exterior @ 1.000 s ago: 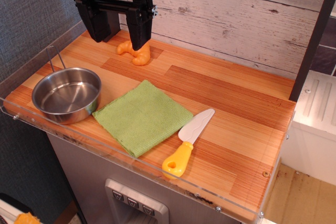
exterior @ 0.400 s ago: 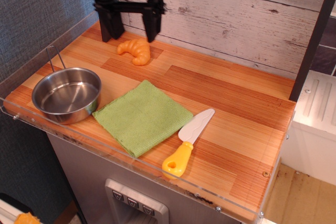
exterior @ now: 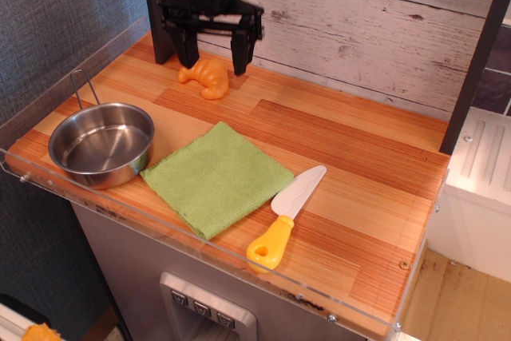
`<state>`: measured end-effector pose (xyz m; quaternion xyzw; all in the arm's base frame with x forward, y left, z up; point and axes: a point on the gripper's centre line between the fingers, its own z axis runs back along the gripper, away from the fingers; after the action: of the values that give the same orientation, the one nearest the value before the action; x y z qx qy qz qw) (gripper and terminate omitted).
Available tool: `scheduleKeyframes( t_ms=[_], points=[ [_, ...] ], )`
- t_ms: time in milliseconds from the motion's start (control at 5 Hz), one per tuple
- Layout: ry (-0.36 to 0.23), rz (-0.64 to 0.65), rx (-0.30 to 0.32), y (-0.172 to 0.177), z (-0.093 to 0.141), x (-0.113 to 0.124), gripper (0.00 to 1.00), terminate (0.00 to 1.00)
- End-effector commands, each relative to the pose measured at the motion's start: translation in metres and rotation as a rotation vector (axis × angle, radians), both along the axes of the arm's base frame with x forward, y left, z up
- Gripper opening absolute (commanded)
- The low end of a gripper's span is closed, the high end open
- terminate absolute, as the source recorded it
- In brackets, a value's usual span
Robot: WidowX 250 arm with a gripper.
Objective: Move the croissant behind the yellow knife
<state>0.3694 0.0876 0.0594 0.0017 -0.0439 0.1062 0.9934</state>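
At the back-left of the tabletop (exterior: 343, 157), the hand (exterior: 214, 55) hangs over the croissant (exterior: 205, 77), jaws spread wide, nothing gripped. Croissant lies flat near the wall, well apart from the yellow knife (exterior: 287, 216) at the front edge. Risks: glossy curved shell can squirt out if the fingers (exterior: 241, 52) close off-centre, and the wall leaves little margin behind. Green cloth (exterior: 215, 176) and steel bowl (exterior: 101, 144) sit nearby; a low carry could snag the cloth.

1 fixed view, high at the front-right, angled down over the wooden counter (exterior: 343, 157), medium distance
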Motion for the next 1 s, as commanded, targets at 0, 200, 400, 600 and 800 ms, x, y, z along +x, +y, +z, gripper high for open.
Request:
scheduleKeyframes(
  t_ms=[0,200,400,600,800],
  points=[
    [-0.082,0.059,0.095,0.017,0.0,0.011,1.0,0.0],
    [-0.072,0.087,0.105,0.025,-0.007,0.017,1.0,0.0],
    [-0.052,0.099,0.129,0.034,-0.013,0.02,1.0,0.0],
    [-0.033,0.108,0.123,0.034,-0.025,0.022,1.0,0.0],
    [-0.015,0.119,0.121,0.034,-0.034,0.026,1.0,0.0]
  ],
)
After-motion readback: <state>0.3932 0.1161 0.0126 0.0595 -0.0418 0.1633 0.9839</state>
